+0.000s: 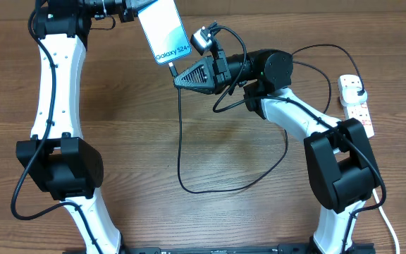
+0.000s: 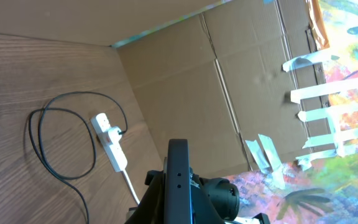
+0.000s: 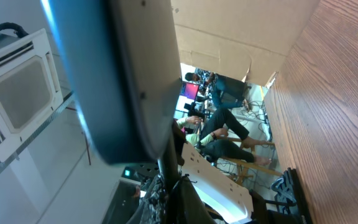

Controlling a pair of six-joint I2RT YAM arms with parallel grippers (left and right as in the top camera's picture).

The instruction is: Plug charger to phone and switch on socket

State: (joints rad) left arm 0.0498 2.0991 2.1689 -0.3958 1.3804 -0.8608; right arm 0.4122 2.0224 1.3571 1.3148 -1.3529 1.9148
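My left gripper (image 1: 134, 10) is shut on the phone (image 1: 162, 32) and holds it raised at the back of the table, teal screen up, "Galaxy S24" end towards the right arm. In the left wrist view the phone (image 2: 179, 177) shows edge-on between the fingers (image 2: 179, 208). My right gripper (image 1: 180, 76) is shut on the charger's connector (image 1: 173, 68), which sits against the phone's bottom edge; whether it is seated I cannot tell. The black cable (image 1: 180, 155) hangs down, loops over the table and runs to the white socket (image 1: 356, 104) at the right edge, where its plug head (image 1: 359, 89) sits.
The socket (image 2: 110, 142) and looped cable (image 2: 39, 134) also show in the left wrist view, next to a cardboard wall (image 2: 229, 93). In the right wrist view the phone's end (image 3: 117, 81) fills the frame above the cable (image 3: 165, 163). A white cord (image 1: 388, 219) leaves the socket.
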